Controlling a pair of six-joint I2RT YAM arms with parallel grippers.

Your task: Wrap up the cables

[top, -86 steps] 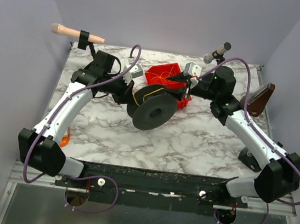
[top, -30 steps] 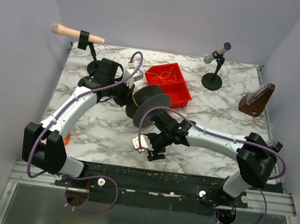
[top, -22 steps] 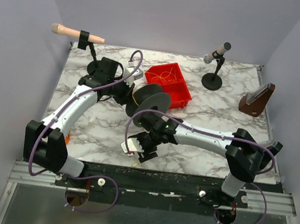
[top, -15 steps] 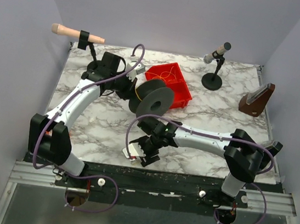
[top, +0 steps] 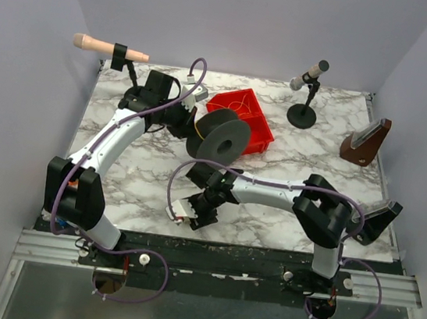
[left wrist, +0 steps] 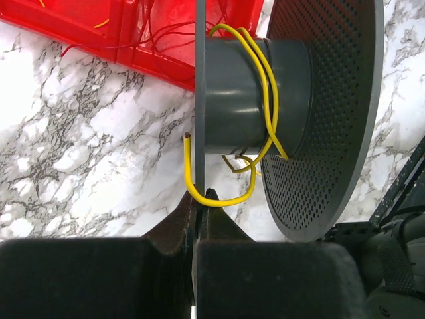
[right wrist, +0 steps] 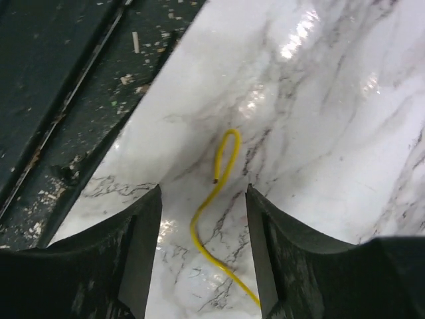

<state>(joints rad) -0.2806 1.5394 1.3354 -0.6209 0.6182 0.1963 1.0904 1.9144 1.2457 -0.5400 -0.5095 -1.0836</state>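
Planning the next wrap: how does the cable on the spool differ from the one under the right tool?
The spool cable is looped around the spool; the table cable lies in loose curves on the table. The spool cable is held indirectly, its spool clamped in the shut left tool; the table cable lies ungripped in the gap of the open right tool. Both are thin and yellow.

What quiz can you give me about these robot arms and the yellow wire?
1. True or false: the left gripper is shut on the spool.
2. The bin behind the spool is: A blue, B red, C green?
3. What lies on the table below the right gripper's open fingers?
Key: 1 true; 2 B; 3 a yellow cable.
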